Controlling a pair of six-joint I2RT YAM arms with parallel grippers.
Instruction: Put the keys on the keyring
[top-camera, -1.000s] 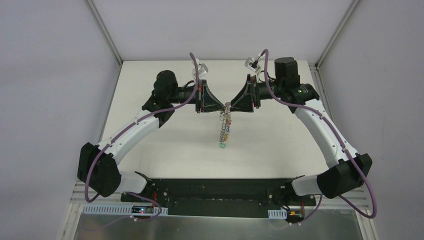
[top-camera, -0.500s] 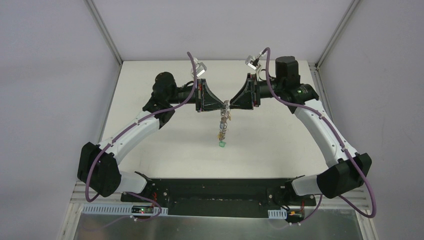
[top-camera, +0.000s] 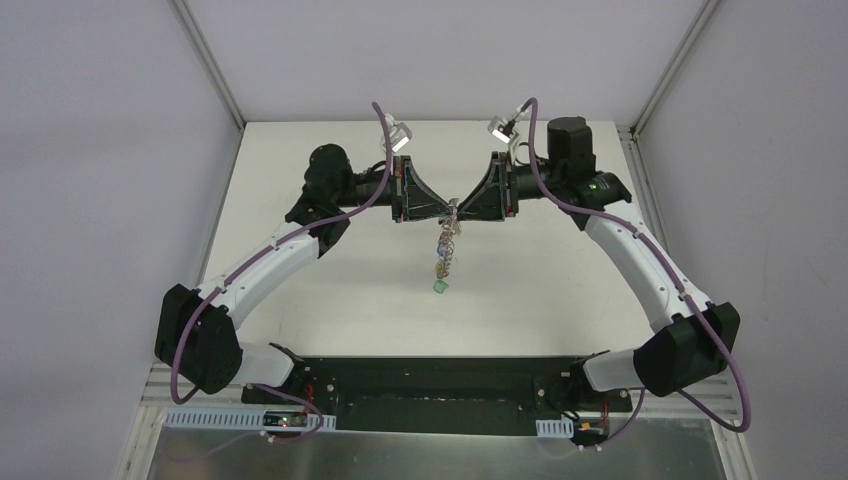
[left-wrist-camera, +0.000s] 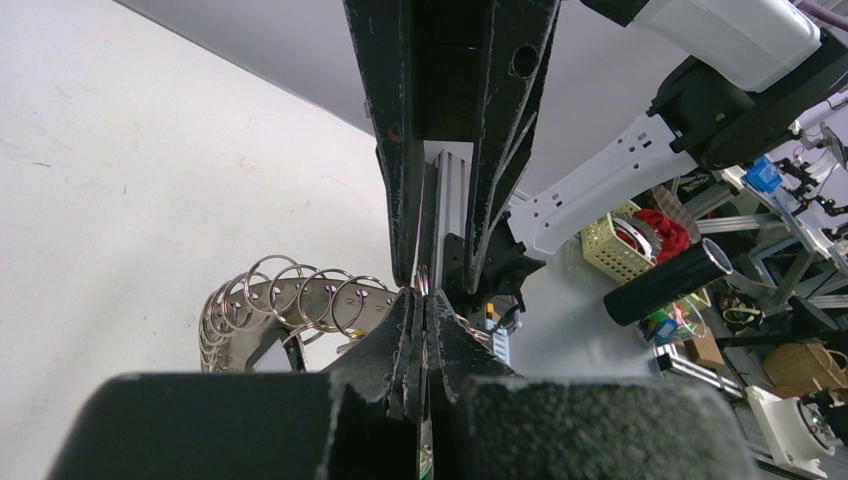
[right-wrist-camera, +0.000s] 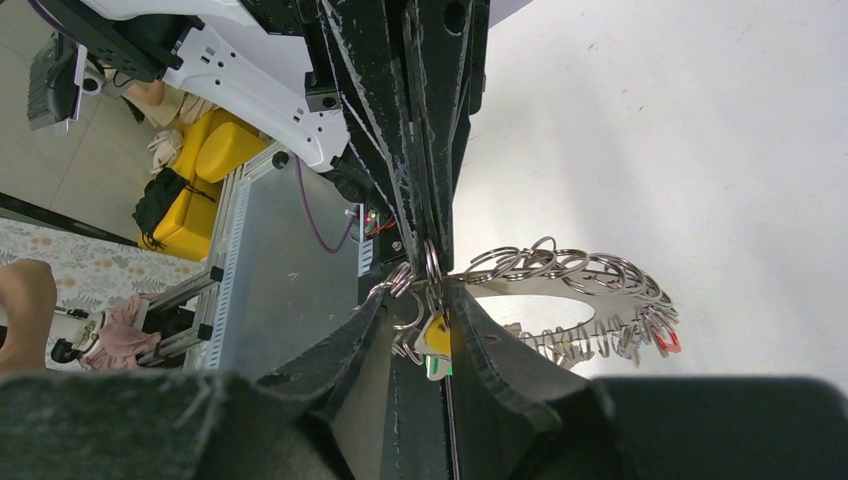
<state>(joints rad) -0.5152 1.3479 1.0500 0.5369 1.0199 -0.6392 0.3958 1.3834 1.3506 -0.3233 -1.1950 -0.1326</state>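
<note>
- Keyring (top-camera: 446, 240) dangles toward 6 o'clock from where both arms meet, green key (top-camera: 439, 287) lowest. The whole cluster sits slightly nearer 12 o'clock than a second ago.
- Left gripper (left-wrist-camera: 420, 305): pressed together on keyring loops.
- Right gripper (right-wrist-camera: 425, 297): still closing around loops beside yellow key (right-wrist-camera: 437, 335); the contact itself is hidden.
</note>
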